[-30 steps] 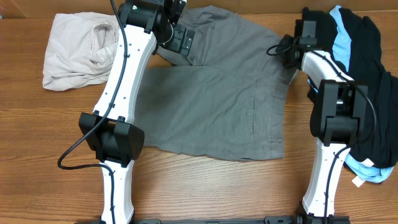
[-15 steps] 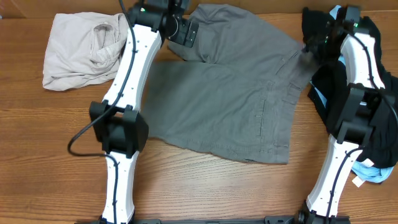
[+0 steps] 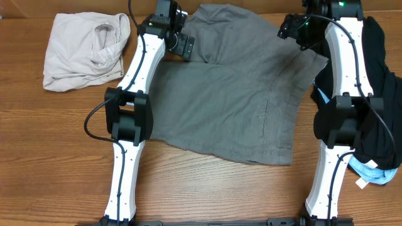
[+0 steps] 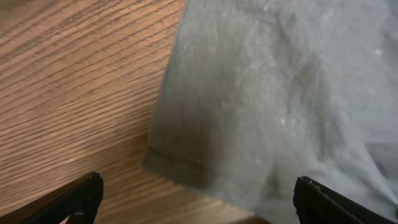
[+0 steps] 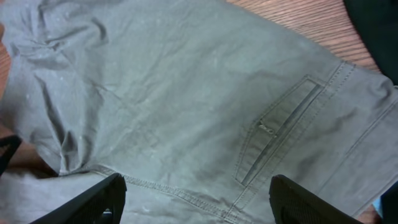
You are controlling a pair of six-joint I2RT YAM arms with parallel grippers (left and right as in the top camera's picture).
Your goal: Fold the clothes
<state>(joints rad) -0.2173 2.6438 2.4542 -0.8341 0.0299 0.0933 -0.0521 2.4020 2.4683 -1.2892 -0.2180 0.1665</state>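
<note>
Mid-grey cotton shorts (image 3: 232,94) lie spread flat on the brown wooden surface (image 3: 50,157), with a crumpled off-white garment (image 3: 81,50) well apart to their left and a heap of black and light-blue garments (image 3: 384,75) just beside their right edge. The left pincer (image 4: 198,186) hovers over the shorts' far-left hem corner, its jaws wide apart and empty. The right pincer (image 5: 198,190) hovers over the far-right part by a slit pocket (image 5: 280,127), likewise spread wide and holding nothing. The step in hand appears to be seizing the far leg's inner hem corner with the left pincer. It would be done well by lowering the left pincer at that corner, pinching the whole thickness of cloth, then carrying it evenly toward the near hem.
</note>
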